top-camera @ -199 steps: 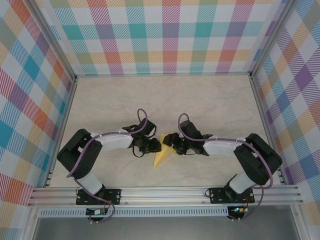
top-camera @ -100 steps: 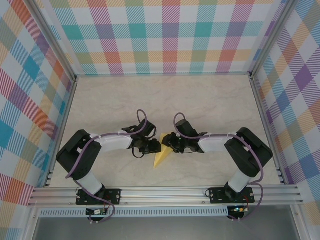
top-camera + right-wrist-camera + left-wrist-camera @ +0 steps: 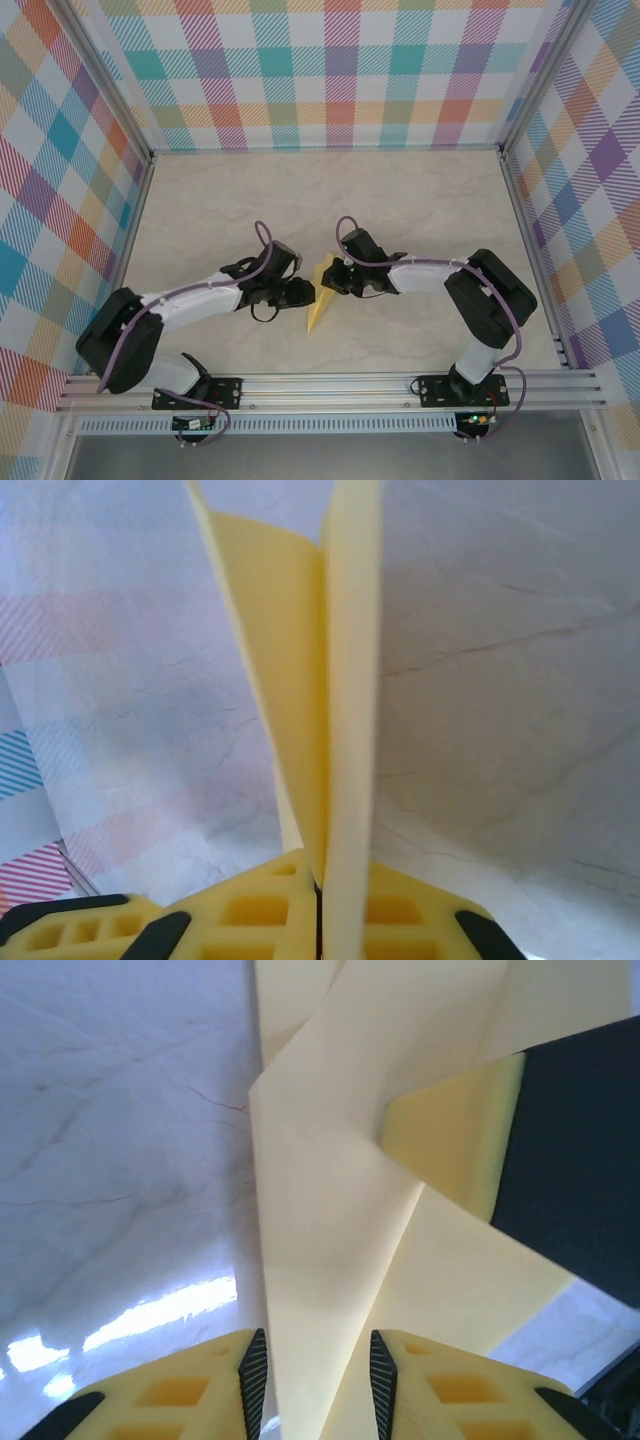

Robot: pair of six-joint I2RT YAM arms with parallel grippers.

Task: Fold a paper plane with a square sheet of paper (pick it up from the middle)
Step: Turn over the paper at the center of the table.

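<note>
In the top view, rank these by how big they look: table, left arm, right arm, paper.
1. table
2. left arm and right arm: they look about alike, so they are not ranked against each other
3. paper

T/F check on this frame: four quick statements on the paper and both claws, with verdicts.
1. The right claw is shut on the paper. True.
2. The paper is an unfolded flat square. False: it is folded into a narrow pointed shape.
3. The left claw stands parted, with nothing between its jaws. True.
4. The paper rests against the far edge. False: it is between the two claws, over the near half of the table.
</note>
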